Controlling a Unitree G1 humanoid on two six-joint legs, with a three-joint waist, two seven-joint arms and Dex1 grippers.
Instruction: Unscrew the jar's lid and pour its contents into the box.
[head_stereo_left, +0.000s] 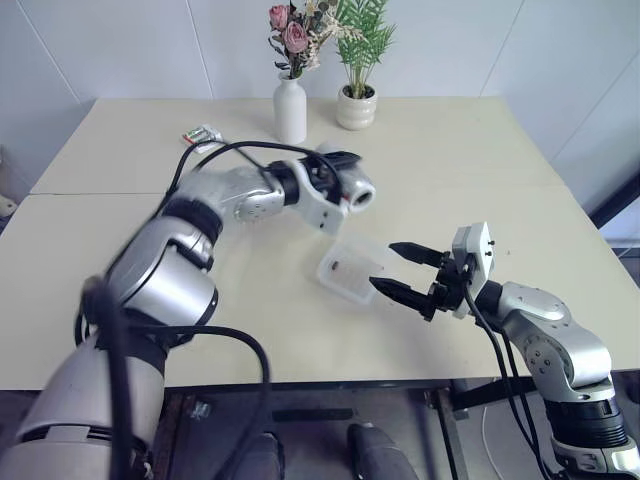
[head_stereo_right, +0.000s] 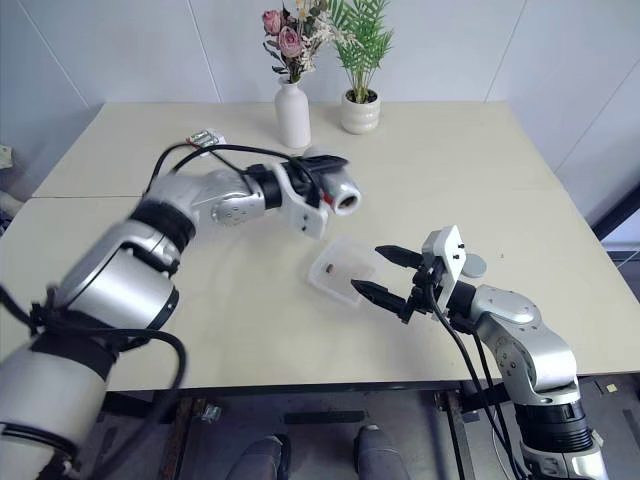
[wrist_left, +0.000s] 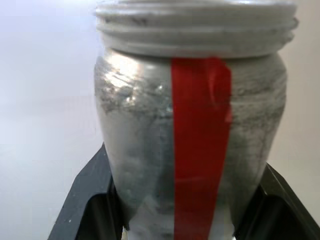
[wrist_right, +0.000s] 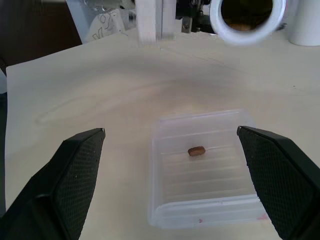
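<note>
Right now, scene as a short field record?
jar: open, tipped on its side above the table, mouth toward the box, clamped in left pincer
lid: on the table behind the right pincer
box: on the table, one brown bit inside
right pincer: open, holding nothing, just beside the box

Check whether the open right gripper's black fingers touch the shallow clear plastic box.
Apart. In the right wrist view, bare table shows between the left finger of the right gripper and the box.
</note>
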